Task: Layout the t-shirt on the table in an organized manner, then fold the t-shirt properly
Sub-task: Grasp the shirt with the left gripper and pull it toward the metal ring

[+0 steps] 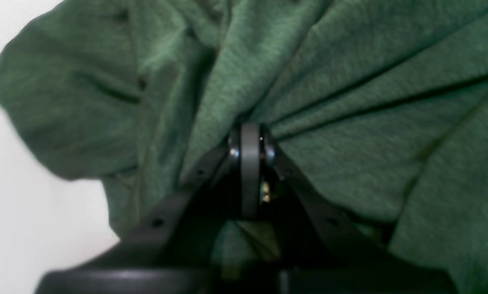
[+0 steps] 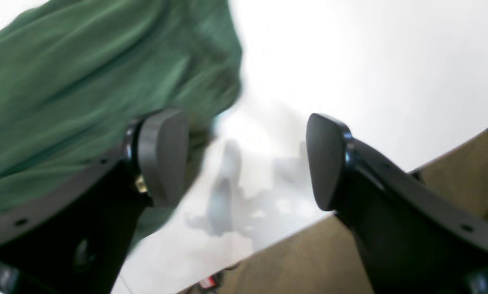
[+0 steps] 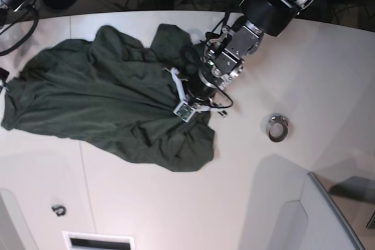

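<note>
The task looks to be in its first half, with the laying-out unfinished and no fold begun. The t-shirt (image 3: 105,109) lies crumpled across the left and middle of the table (image 3: 176,203), bunched in ridges, one flap turned up toward the far edge and a rounded lobe sagging toward the near edge; no sleeve or hem line can be made out as straight. The left gripper (image 1: 250,141) has its jaws pressed together on a pinch of the green cloth, with creases fanning out from that spot, near the garment's right side. The right gripper (image 2: 244,163) stands with its jaws well apart and nothing between them, at the shirt's left edge over bare white tabletop. A small metal ring (image 3: 277,127) sits apart to the right. Spreading flat and all the folding remain.
</note>
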Controlling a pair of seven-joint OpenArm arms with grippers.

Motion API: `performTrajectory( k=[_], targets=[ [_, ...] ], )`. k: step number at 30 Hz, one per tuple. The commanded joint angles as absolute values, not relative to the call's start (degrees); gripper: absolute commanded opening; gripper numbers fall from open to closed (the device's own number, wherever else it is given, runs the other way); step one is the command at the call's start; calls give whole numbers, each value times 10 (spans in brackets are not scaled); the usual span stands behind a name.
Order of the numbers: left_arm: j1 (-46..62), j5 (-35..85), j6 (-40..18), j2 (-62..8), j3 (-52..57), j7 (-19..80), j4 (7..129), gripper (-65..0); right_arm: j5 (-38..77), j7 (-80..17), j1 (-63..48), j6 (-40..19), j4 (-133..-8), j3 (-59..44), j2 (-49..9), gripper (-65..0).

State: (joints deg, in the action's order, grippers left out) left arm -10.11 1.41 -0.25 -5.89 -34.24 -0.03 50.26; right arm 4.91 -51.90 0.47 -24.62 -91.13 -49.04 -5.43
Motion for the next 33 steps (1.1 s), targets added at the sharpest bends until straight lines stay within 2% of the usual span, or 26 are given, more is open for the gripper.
performTrajectory(
  k=[1, 7, 10, 13, 18, 25, 30, 33],
  targets=[
    [-100, 8, 4, -66, -324, 49, 503, -650, 61, -506, 22, -251, -909, -477, -64, -219],
    [-68, 7, 3, -67, -242, 51, 597, -650, 59, -501, 90, -251, -778, -422, -87, -219],
    [-54, 7, 2, -68, -221, 95, 664, -650, 59, -468, 131, -250, -697, -415, -109, -221],
    [-42, 7, 2, -68, -231, 141, 735, -650, 60, -456, 159, -250, -633, -393, -132, -219],
    [-4, 7, 2, -65, -258, 146, 812, -650, 59, -410, 193, -250, -577, -352, -141, -218],
    [45, 3, 2, -67, -278, 146, 816, -650, 59, -356, 254, -248, -430, -333, -161, -221],
    [67, 3, 2, -68, -277, 145, 817, -650, 59, -367, 240, -247, -434, -334, -162, -222],
    [72, 3, 2, -77, -276, 145, 817, -650, 62, -426, 189, -247, -523, -360, -153, -219]
  ],
)
